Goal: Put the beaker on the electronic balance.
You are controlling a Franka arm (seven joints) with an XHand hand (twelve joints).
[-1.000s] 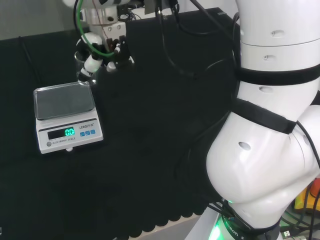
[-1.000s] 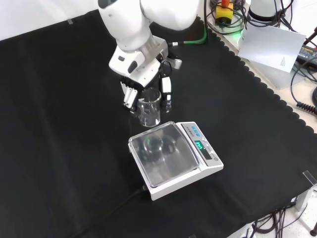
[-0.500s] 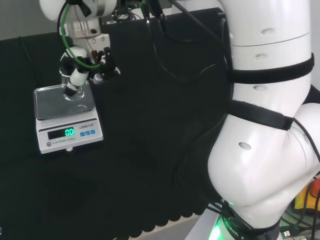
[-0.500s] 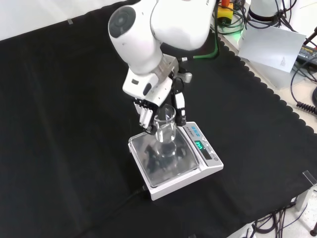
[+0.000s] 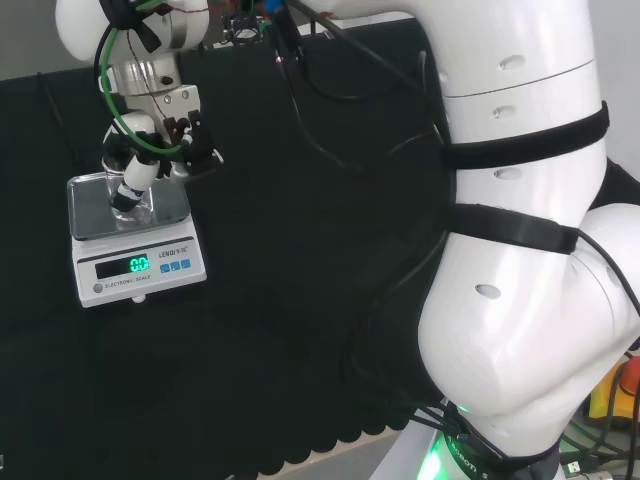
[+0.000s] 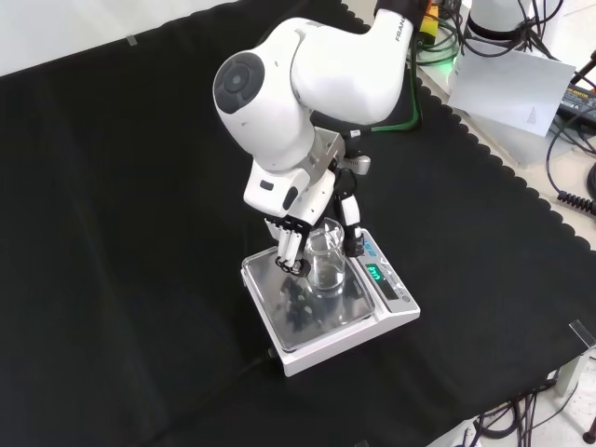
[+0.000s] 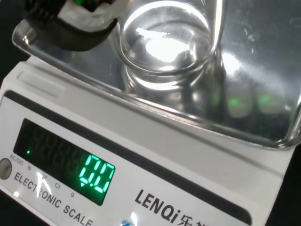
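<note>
Clear glass, the beaker [image 6: 327, 262] stood upright in the hand's [image 6: 317, 228] curled fingers, directly over the balance [image 6: 328, 300] pan, seemingly just above the steel.

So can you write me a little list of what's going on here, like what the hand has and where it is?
hand: hand curled round the beaker
beaker: clear glass, upright, looks empty
beaker place: over the balance pan; whether it touches the pan cannot be told
balance: white, on the black cloth, green display lit
task: beaker not yet let go
</note>
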